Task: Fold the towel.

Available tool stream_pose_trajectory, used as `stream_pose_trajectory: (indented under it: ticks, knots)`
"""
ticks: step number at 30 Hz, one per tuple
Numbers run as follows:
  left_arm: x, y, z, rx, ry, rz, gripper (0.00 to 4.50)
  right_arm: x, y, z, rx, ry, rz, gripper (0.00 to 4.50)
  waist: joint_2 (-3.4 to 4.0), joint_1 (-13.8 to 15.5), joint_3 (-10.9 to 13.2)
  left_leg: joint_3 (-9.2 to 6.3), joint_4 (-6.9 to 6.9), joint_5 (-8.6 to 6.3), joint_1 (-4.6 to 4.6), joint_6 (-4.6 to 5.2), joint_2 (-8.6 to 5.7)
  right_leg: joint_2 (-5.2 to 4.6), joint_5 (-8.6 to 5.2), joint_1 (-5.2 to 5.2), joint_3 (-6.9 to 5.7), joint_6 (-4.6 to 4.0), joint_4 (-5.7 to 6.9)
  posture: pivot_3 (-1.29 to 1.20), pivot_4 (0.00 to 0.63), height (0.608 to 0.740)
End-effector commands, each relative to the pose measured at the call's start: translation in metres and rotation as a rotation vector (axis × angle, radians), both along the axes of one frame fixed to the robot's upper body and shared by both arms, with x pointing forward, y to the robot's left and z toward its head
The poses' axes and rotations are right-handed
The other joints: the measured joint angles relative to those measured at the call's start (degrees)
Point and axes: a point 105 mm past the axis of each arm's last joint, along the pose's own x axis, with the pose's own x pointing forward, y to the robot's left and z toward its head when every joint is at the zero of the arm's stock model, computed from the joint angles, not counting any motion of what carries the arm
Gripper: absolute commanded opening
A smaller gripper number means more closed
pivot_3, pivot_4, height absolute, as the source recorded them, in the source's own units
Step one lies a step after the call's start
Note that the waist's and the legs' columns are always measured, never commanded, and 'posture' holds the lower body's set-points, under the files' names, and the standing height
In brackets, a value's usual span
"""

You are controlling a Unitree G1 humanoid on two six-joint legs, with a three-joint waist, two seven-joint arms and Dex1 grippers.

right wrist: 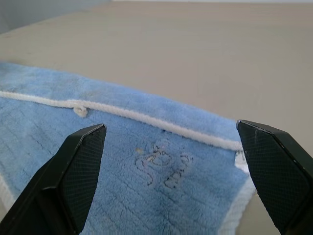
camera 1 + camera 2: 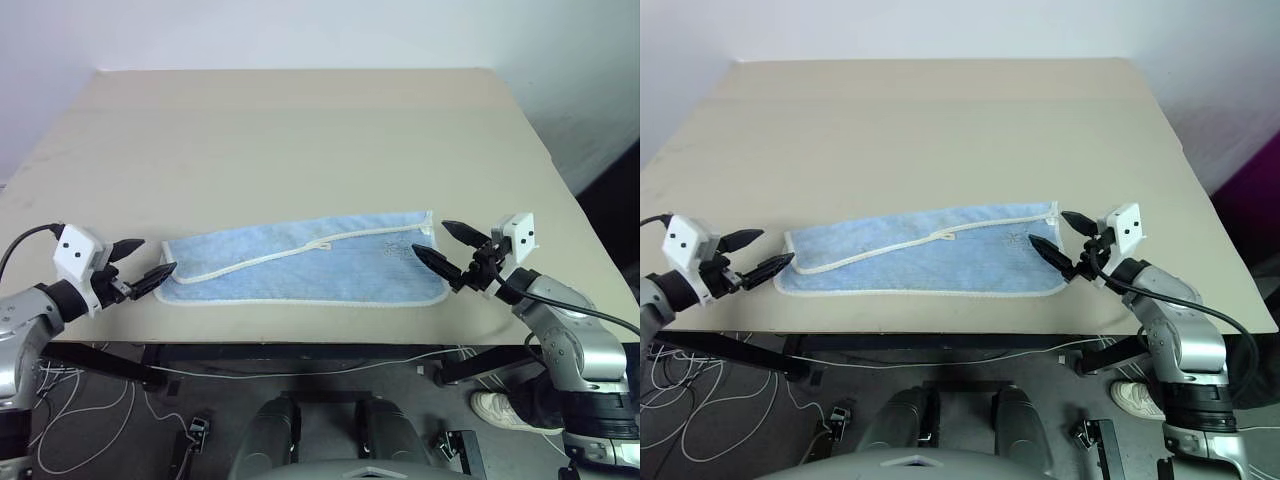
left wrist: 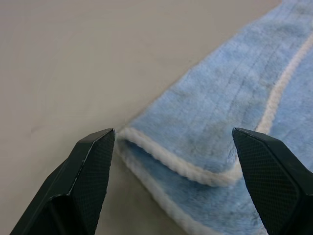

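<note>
Both end effectors, left (image 2: 143,264) and right (image 2: 447,248), gaped empty at the towel's (image 2: 300,270) nine and three o'clock ends; pinching only the top layer would likely undo the fold.

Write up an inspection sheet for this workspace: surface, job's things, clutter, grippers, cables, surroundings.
Surface: beige table, bare apart from the towel.
Job's things: light blue towel lies flat near the front edge, already folded lengthwise, with a white hem running across its top layer.
Clutter: nothing seen.
Grippers: left gripper open at the towel's left end; right gripper open at its right end; neither holds cloth.
Cables: white and black cables loose on the floor under the table's front edge.
Surroundings: pale wall behind; a person's shoe on the floor at right.
</note>
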Motion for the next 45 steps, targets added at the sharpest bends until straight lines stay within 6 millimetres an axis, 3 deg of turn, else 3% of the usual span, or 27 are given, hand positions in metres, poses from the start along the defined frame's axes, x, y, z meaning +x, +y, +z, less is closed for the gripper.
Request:
stream_pose_trajectory:
  ticks: [1,3,9,14,21,30,33,44,45]
  knots:
    - [-0.003,-0.002,0.013,0.1,0.023,-0.156,4.19,-0.003,0.009,0.009,0.007,-0.062,0.002,4.5,0.01,-0.1,0.0,0.0,-0.01,0.0,0.0,0.0,0.0,0.0,0.0,-0.01,0.0,-0.01,0.0,0.0,0.15,0.74]
    - [-0.004,-0.001,0.017,0.104,0.062,-0.222,4.49,-0.003,0.01,0.007,0.015,-0.062,-0.002,4.5,0.02,-0.1,0.0,0.01,-0.02,0.0,0.0,0.0,0.0,0.0,0.0,-0.03,0.0,-0.01,0.01,0.0,0.15,0.74]
    - [0.001,0.002,0.01,0.398,0.086,-0.402,4.49,-0.005,0.013,0.004,0.034,-0.063,-0.02,4.5,0.05,0.0,0.0,0.01,-0.04,0.0,-0.01,0.0,-0.02,-0.02,0.0,-0.03,-0.01,-0.01,-0.01,0.0,0.15,0.74]
    - [0.007,-0.001,-0.001,0.531,0.081,-0.523,4.49,-0.007,0.013,0.003,0.037,-0.059,-0.03,4.5,0.04,-0.1,0.0,0.03,-0.04,0.0,-0.02,0.0,-0.02,0.0,0.0,-0.06,-0.01,-0.01,0.0,0.0,0.15,0.74]
    - [0.023,-0.004,-0.007,0.638,-0.023,-0.55,4.49,-0.008,0.013,0.003,0.04,-0.058,-0.039,4.5,0.03,0.0,0.0,0.04,0.01,0.0,-0.03,0.02,-0.02,0.13,0.0,-0.05,-0.08,0.01,0.05,0.0,0.15,0.74]
    - [0.027,-0.005,-0.016,0.648,-0.045,-0.558,4.49,-0.007,0.016,0.004,0.045,-0.065,-0.038,4.5,0.02,-0.1,0.0,0.05,0.06,0.0,-0.02,0.05,0.0,0.25,0.01,-0.04,-0.1,0.02,0.08,0.0,0.15,0.74]
    - [0.029,-0.005,-0.015,0.639,-0.062,-0.547,3.87,-0.006,0.017,0.004,0.046,-0.066,-0.038,4.5,0.02,-0.1,0.0,0.05,0.08,0.0,-0.02,0.05,0.0,0.26,0.01,-0.03,-0.11,0.02,0.09,0.0,0.15,0.74]
    - [0.026,-0.004,-0.015,0.625,-0.069,-0.546,0.05,-0.008,0.018,0.004,0.047,-0.065,-0.034,4.5,0.02,-0.1,0.0,0.05,0.09,-0.01,-0.02,0.06,0.0,0.28,0.01,-0.02,-0.12,0.03,0.1,0.0,0.15,0.74]
    - [0.026,-0.003,-0.015,0.623,-0.067,-0.545,0.02,-0.008,0.017,0.004,0.047,-0.065,-0.034,4.5,0.02,-0.1,0.0,0.05,0.09,-0.01,-0.02,0.06,0.0,0.28,0.01,-0.02,-0.12,0.03,0.1,0.0,0.15,0.74]
